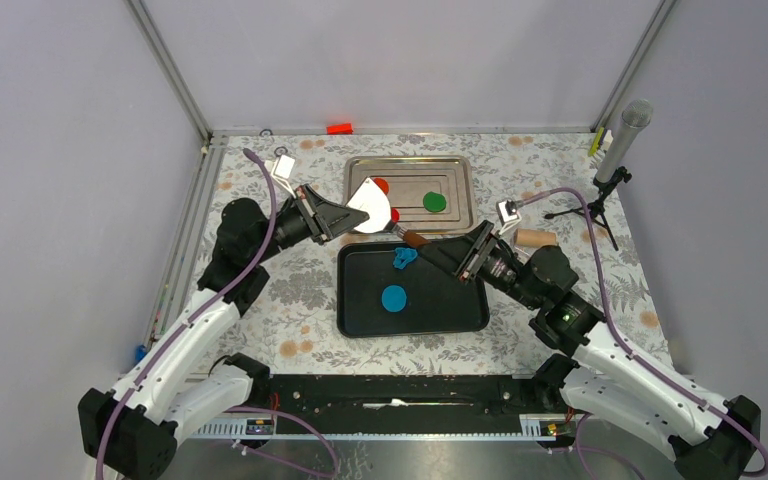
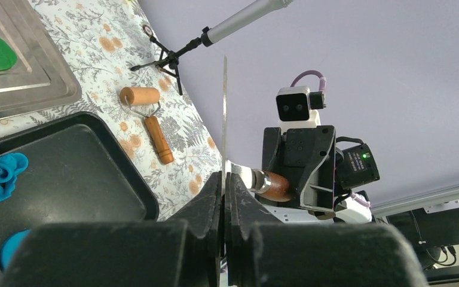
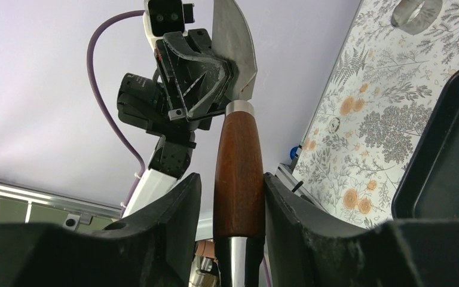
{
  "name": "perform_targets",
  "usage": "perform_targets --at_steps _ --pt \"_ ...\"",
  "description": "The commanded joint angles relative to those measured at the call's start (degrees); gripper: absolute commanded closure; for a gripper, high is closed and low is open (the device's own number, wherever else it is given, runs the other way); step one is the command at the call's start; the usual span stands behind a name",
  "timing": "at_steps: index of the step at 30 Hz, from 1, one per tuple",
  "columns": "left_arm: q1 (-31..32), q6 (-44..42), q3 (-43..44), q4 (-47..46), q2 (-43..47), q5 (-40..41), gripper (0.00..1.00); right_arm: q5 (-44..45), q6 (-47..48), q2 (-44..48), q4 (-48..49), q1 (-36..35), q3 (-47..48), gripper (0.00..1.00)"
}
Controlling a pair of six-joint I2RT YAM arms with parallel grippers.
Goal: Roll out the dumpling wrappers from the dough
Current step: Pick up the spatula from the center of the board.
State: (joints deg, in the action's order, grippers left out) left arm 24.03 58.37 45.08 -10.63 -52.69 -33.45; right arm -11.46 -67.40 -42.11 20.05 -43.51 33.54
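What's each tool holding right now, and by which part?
One scraper, held by the left tool only. The left tool pinches its metal blade; the right tool is open around its wooden handle.

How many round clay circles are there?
4: green disc, red disc and reddish disc on the silver tray, blue disc on the black tray. The blade may hide more.

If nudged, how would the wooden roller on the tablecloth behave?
The wooden roller has a round drum on a wire yoke, so it would probably roll or pivot. It looks rigid, likely light; its smooth handle might slip.
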Motion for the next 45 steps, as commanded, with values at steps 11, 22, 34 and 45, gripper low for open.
perform_targets --at_steps 11,22,34,45 --pt "-0.98 -0.32 0.15 -3.7 2.21 -2.4 1.0 1.27 -0.75 -1.38 4.79 0.22 0.08 0.49" --pt "-1.26 -3.8 2.93 0.44 1.8 -4.05 1.0 0.89 -0.89 -1.81 4.07 0.23 -0.07 0.5" --pt "-1.44 -4.92 4.01 1.56 0.57 -5.79 1.0 -0.4 -0.54 -3.05 4.02 0.26 0.48 0.67" --pt "-1.59 -3.09 3.58 2.32 -0.11 -4.55 1.0 -2.64 -0.97 -4.72 6.51 0.24 1.04 0.49"
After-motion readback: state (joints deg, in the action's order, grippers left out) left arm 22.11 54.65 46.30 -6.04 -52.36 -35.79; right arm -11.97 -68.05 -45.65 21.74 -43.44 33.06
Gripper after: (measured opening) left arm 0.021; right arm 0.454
